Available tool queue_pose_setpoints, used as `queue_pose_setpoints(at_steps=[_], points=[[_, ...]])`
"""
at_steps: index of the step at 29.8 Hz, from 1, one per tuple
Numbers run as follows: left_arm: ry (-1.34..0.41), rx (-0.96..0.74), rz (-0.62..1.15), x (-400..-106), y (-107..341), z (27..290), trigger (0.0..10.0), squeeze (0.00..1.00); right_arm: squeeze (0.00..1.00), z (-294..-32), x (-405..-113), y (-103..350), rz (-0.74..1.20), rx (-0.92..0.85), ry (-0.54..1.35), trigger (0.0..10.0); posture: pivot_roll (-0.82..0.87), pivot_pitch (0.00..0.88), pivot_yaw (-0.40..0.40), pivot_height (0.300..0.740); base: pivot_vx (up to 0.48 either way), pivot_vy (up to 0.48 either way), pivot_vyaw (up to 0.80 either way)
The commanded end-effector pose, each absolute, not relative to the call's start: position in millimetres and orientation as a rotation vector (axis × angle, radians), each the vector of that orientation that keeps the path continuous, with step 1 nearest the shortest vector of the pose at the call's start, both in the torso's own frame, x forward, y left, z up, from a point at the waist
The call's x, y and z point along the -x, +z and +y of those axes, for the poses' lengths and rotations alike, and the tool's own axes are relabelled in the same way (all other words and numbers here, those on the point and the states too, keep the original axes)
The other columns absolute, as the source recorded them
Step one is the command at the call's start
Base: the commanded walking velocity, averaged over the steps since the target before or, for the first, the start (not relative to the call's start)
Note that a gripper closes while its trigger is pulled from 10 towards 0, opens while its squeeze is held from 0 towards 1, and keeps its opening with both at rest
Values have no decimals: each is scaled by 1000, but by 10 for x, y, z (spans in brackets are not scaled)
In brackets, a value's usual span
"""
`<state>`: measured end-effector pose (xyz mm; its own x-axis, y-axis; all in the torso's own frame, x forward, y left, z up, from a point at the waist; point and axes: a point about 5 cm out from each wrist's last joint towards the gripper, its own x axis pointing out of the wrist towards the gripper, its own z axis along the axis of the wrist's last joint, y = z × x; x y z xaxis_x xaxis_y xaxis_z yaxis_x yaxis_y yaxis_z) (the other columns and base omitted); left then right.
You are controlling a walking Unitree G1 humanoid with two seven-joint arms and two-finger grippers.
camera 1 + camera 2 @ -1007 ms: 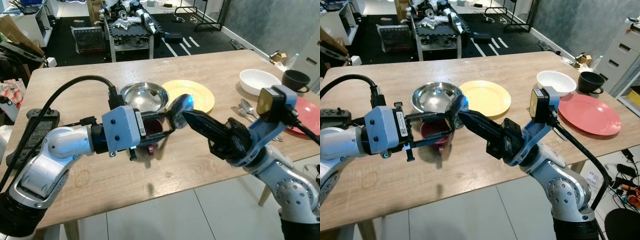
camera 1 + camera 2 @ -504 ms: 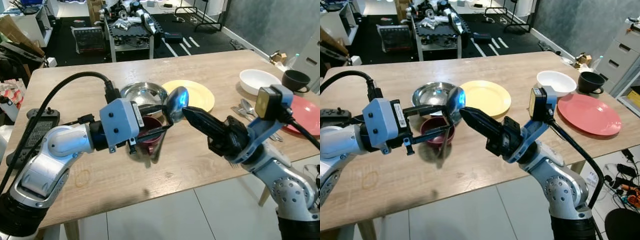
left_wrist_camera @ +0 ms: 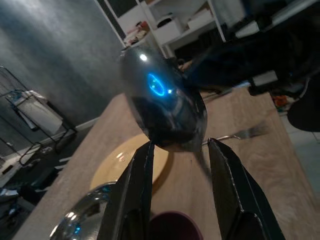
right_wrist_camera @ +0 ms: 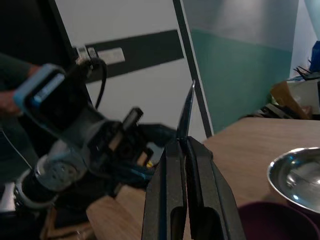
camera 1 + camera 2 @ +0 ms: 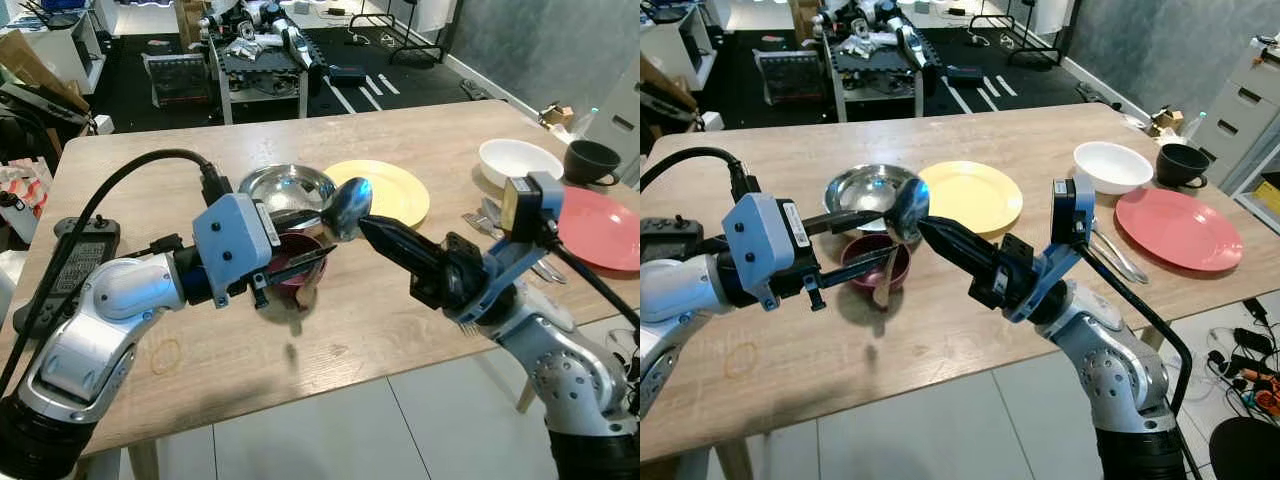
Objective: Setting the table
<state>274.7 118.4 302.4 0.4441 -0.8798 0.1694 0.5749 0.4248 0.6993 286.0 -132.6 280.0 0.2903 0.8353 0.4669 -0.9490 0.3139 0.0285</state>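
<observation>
Right gripper [image 5: 368, 226] pinches the spoon [image 5: 345, 207] at bowl base; left gripper [image 5: 318, 240] spread around it; light, stiff, slippery steel: regrip at neck

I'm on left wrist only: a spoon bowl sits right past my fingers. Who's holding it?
Observer: The right gripper. It is shut on the spoon, with the spoon's bowl sticking up past its tips.
Operator: Are my fingers on it yet?
Observer: Not closed. From the head camera the left gripper is open, one finger near the spoon's bowl and the other lower, over the maroon cup.
Operator: What's under the handover?
Observer: That maroon cup sits on the wooden table, with the steel bowl just beyond it and the yellow plate beside that.
Operator: Any more cutlery?
Observer: Yes, a few pieces lie by the red plate.
</observation>
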Motion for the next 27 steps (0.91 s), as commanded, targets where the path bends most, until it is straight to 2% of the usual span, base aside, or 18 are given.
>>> queue_pose_setpoints(at_steps=[1, 7, 16, 27], points=[[-1008, -627, -578, -2711, 2988, 1136, 10000, 0, 0, -1348, -2847, 2805, -412, -351, 1211, 0, 131, 148, 70, 740, 0, 0, 0], [-965, -616, -568, -2766, 2978, 1153, 10000, 0, 0, -1356, -2839, 2833, -440, -401, 1217, 0, 131, 148, 70, 740, 0, 0, 0], [-801, -612, -576, -2923, 3083, 1270, 10000, 0, 0, -1411, -2822, 2835, -439, -417, 1225, 0, 133, 155, 70, 740, 0, 0, 0], [-810, -622, -576, -2908, 3029, 1241, 10000, 0, 0, -1364, -2847, 2739, -395, -373, 1204, 0, 136, 159, 71, 740, 0, 0, 0]])
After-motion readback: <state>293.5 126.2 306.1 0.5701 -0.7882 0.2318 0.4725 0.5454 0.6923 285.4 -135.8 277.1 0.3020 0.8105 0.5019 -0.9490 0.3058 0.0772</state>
